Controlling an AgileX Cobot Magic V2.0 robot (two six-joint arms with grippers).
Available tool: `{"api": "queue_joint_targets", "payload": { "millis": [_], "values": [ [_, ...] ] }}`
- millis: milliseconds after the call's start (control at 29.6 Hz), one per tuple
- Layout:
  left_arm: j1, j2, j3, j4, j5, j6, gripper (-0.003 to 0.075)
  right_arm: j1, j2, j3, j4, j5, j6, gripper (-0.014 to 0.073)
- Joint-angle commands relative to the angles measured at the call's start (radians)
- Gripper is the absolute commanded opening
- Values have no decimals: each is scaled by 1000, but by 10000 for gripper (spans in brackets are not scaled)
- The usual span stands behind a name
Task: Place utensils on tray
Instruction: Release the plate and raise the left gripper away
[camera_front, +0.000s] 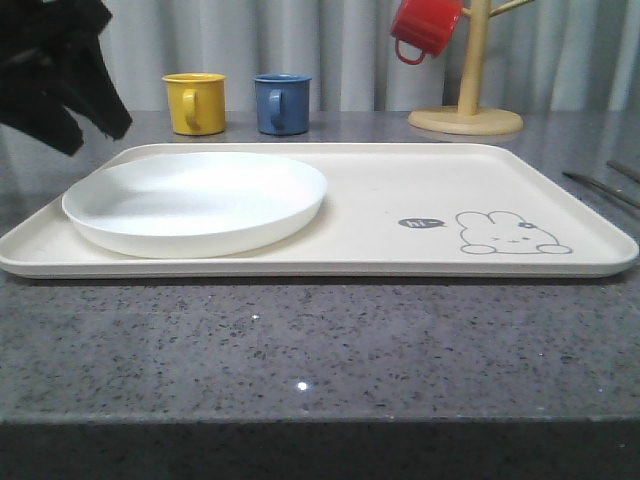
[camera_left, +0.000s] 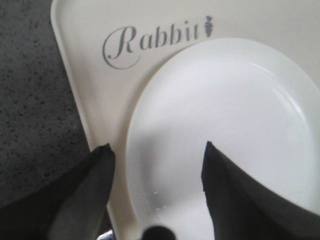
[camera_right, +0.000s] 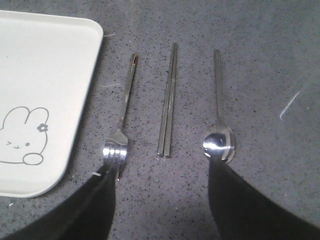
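Plate on tray left end under wide-open left claw; fork, chopsticks, spoon on counter off tray's right edge, right claw wide above.

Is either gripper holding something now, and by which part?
Nothing is held. The left gripper is open above the white plate; the right gripper is open above the chopsticks.
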Motion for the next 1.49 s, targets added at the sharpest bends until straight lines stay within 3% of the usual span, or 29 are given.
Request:
{"api": "queue_joint_targets", "payload": {
  "millis": [0, 135, 304, 406, 642, 1048, 1453],
  "values": [
    [-68, -137, -27, 20, 25, 0, 398, -2, 7, -34, -16, -67, -9, 444],
    [-228, -281, 19, 163, 39, -51, 386, -2, 7, -34, -16, -67, -9, 444],
    [-414, -463, 110, 539, 53, -414, 335, -2, 7, -34, -16, -67, -9, 444],
    [-467, -567, 154, 678, 89, -574, 335, -2, 7, -34, -16, -67, -9, 444],
    [-475, -748, 222, 685, 94, -597, 335, -2, 7, -34, -16, -67, -9, 444],
    [-475, -774, 223, 685, 114, -597, 335, -2, 15, -44, -18, -83, -14, 444],
    [-475, -774, 223, 685, 114, -597, 335, 1, 424, -353, 35, 272, -15, 444]
  ]
}}
